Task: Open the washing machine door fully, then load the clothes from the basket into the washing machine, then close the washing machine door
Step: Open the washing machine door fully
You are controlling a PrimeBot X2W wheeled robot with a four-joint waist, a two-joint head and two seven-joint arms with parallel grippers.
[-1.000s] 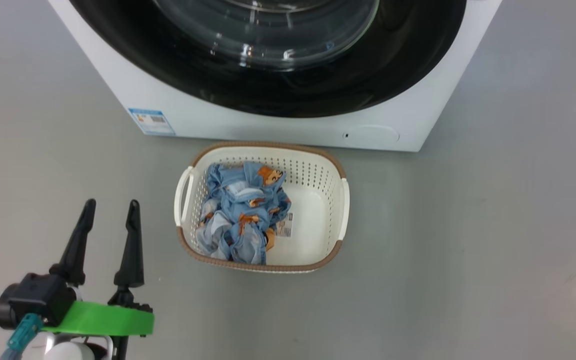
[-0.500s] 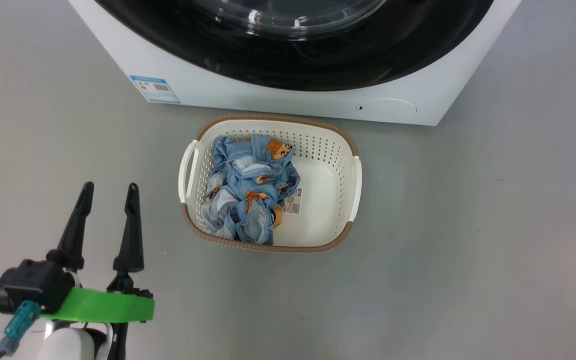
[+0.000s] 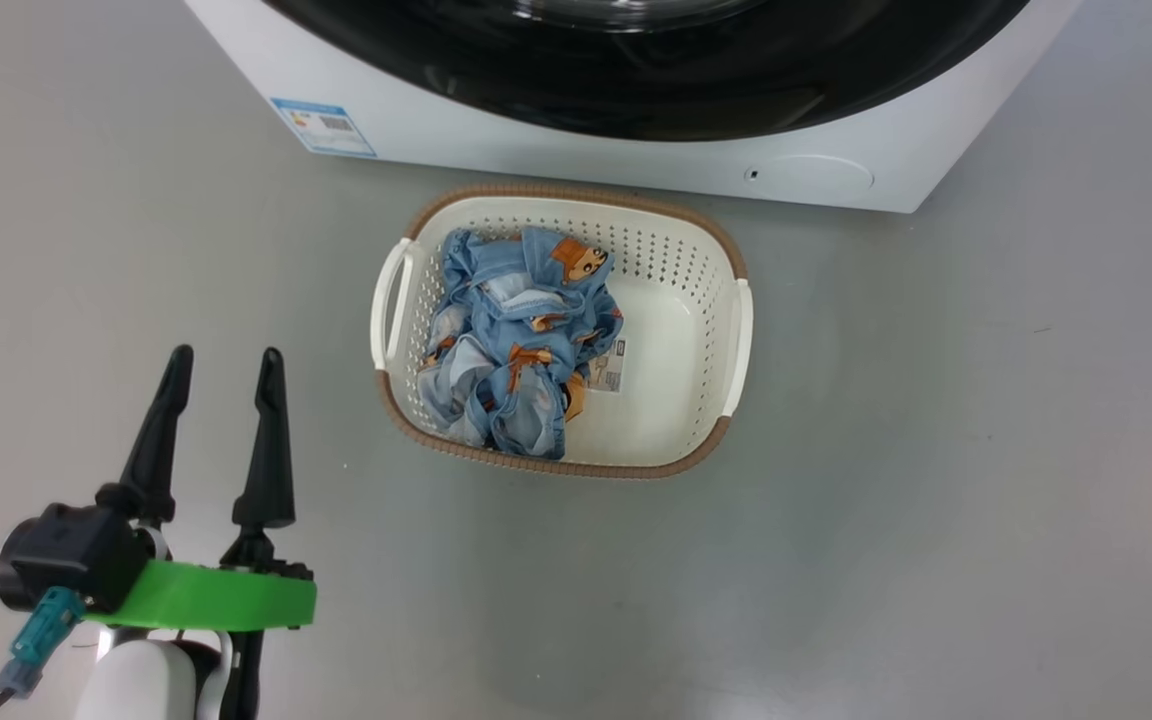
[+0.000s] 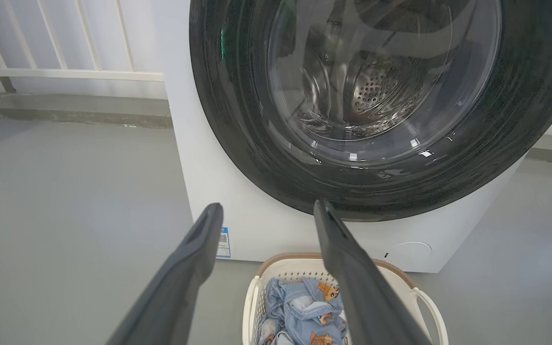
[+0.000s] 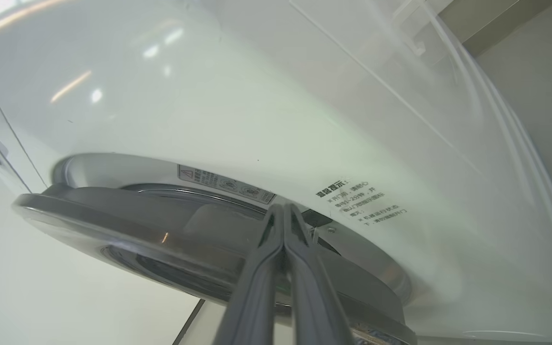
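The washing machine (image 3: pixel 556 150) stands at the top of the head view, and the black rim of the washing machine door (image 3: pixel 656 90) runs off the picture's top. On the floor in front of it sits the basket (image 3: pixel 696 300), with the clothes (image 3: pixel 516 340) bundled in its left half. My left gripper (image 3: pixel 226 358) hovers open and empty to the basket's lower left. Its wrist view looks between the open fingers at the door (image 4: pixel 376 81), the basket (image 4: pixel 422 299) and the clothes (image 4: pixel 304 311). My right gripper (image 5: pixel 283 208) is shut, its tips in the narrow gap between the door's edge (image 5: pixel 113 220) and the machine's white front (image 5: pixel 209 96).
Bare grey floor (image 3: pixel 936 450) surrounds the basket. A blue sticker (image 3: pixel 324 125) and a round flap (image 3: pixel 816 172) mark the machine's lower front. A white railing (image 4: pixel 65 74) over a low grey ledge runs behind the machine on its left.
The head camera has shifted, so machine and basket sit higher and further right in the picture. The green part at the right edge is out of the picture. The left gripper stays open.
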